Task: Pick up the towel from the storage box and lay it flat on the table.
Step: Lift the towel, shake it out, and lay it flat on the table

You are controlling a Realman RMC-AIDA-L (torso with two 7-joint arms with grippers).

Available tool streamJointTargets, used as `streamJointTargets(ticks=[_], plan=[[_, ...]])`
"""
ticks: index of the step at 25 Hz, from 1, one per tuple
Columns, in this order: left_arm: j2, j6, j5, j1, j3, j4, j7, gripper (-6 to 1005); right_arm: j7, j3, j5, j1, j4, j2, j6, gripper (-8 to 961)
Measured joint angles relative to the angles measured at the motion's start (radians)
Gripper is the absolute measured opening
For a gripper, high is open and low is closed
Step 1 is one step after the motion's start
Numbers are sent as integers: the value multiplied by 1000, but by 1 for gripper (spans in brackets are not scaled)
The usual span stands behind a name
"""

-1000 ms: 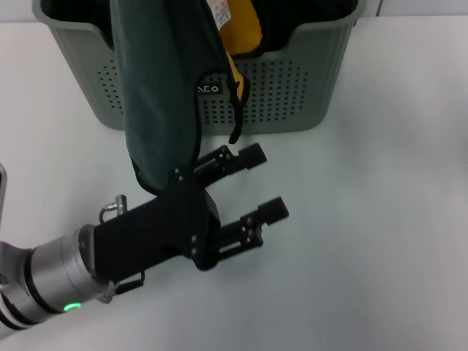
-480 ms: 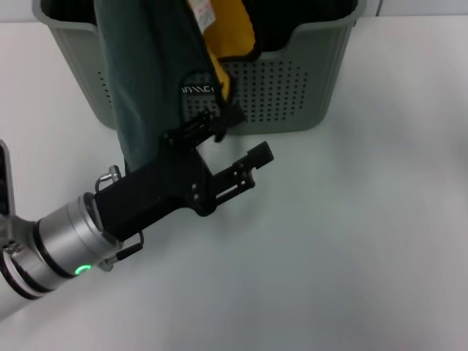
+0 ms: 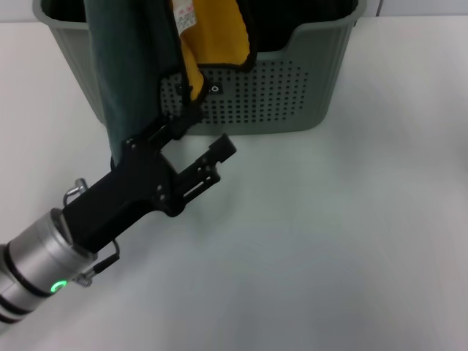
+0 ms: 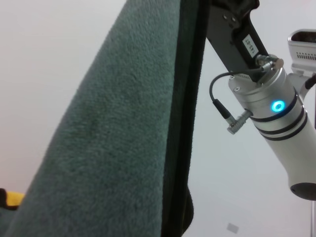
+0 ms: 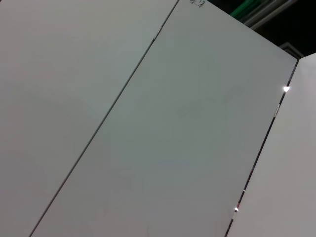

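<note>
The towel [image 3: 135, 80] hangs in front of the grey-green storage box [image 3: 292, 88]. Its teal side faces me and a mustard fold [image 3: 216, 36] shows beside it. Its top runs past the head view's upper edge, so whatever holds it up is hidden. My left gripper [image 3: 211, 129] reaches in from the lower left above the white table [image 3: 329, 241]. It is open, with its upper finger at the towel's lower black edge and nothing between the fingers. The left wrist view shows the towel's teal side [image 4: 113, 148] close up, with a silver wrist with a lit ring [image 4: 276, 106] beyond it. My right gripper shows at the top of that view.
The storage box stands at the back of the table, and dark cloth shows inside it. White tabletop stretches to the right and front of the box. The right wrist view shows mostly white panels with thin seams [image 5: 148, 123].
My left arm has moved left and towards the box, still open. The hanging towel has shifted left and now shows more of its yellow side.
</note>
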Motion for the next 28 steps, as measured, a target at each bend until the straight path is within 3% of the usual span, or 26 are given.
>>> streamJointTargets(ticks=[10,20,28], plan=[[0,76,-6,60,1,-2,57,689,0,4,1,-6,-3,-1,1,21],[0,72,-6,48,4,-4,59,686,0,-2,5,-16,-14,1,0,22],[0,25,-9,-1,1,-13,50,683,1,-18,14,-9,-18,1,0,23]])
